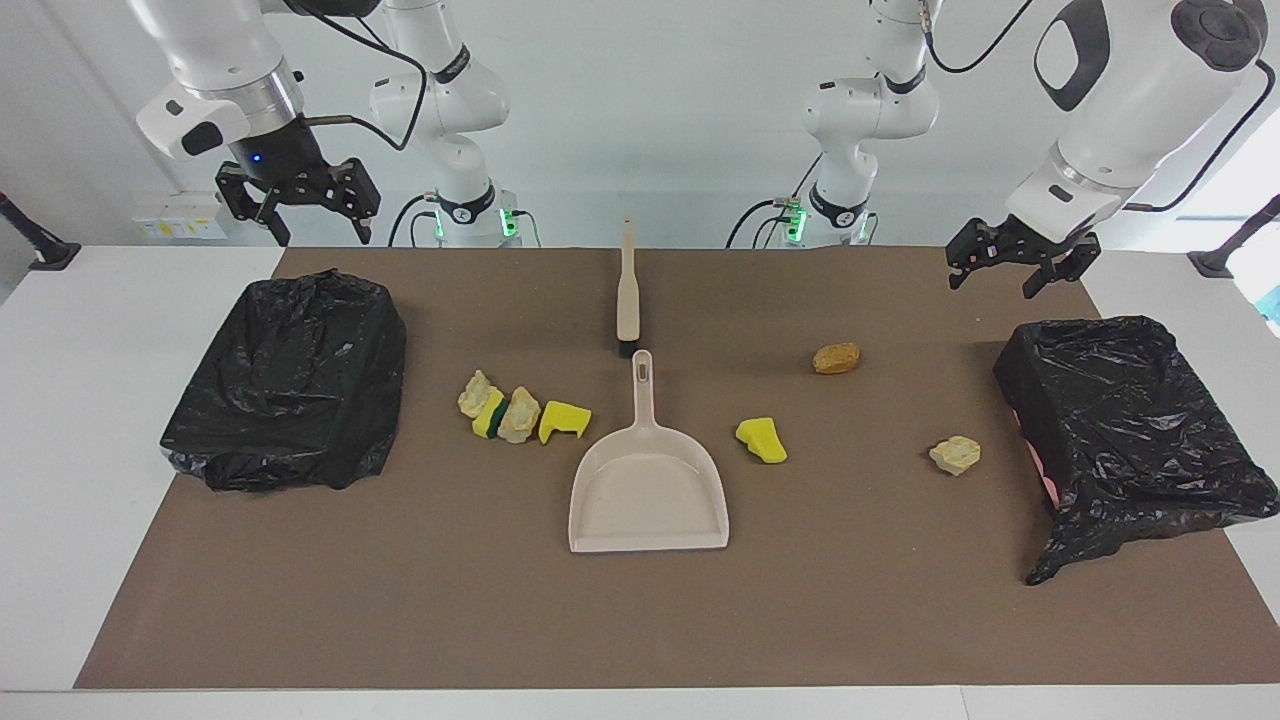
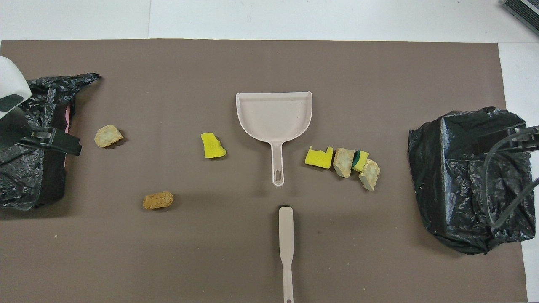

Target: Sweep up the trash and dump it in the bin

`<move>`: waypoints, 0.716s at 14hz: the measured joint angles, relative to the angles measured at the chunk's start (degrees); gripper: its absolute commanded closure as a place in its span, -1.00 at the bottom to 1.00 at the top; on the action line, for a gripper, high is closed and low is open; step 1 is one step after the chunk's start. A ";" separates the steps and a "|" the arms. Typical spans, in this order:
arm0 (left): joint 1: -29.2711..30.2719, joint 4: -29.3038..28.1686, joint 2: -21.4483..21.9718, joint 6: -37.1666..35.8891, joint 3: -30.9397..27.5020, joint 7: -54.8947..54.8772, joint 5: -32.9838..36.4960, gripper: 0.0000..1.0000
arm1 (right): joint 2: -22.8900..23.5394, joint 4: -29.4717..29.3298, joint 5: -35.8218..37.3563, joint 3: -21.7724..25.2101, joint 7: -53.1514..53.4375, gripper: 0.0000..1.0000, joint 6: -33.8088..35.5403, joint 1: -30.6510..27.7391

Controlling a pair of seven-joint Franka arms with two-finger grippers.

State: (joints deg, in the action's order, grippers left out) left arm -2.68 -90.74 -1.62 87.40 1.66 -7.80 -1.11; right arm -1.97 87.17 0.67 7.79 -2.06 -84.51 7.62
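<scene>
Overhead, both tools, left tool [image 1: 1010, 270] and right tool [image 1: 297, 205], spread wide, empty, near mat [image 1: 640, 620] edge.

A brown mat [image 2: 261, 261] covers the counter. At its middle lies a beige dustpan [image 2: 274, 115], its handle pointing toward the robots, and just nearer to them a beige brush [image 2: 286, 248] lies in line with that handle. Toward the right arm's end, four sponge chunks [image 2: 343, 160] sit in a touching row: yellow, cream, yellow with a green side, cream. Toward the left arm's end lie a yellow chunk [image 2: 212, 146], a golden-brown chunk [image 2: 158, 200] nearer the robots, and a cream chunk [image 2: 108, 135] beside a black-bagged bin [image 2: 29, 181]. Another black-bagged bin [image 2: 463, 185] stands at the right arm's end.
</scene>
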 measured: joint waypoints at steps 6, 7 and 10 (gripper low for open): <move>-1.29 -0.93 0.11 0.24 0.70 0.16 -0.16 -1.00 | 0.00 0.10 0.00 0.00 0.00 -1.00 0.04 0.00; -1.82 -1.32 0.24 0.36 0.78 0.24 -0.16 -1.00 | 0.00 0.12 0.00 0.00 0.00 -1.00 0.04 0.00; -3.14 -2.56 1.02 0.72 0.84 1.57 -0.19 -1.00 | 0.00 0.14 0.00 0.00 0.00 -1.00 0.04 0.00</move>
State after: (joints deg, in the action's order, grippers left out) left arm -5.82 -93.30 -0.61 88.12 2.50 -6.23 -1.30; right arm -1.97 87.31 0.66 7.79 -2.06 -84.47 7.62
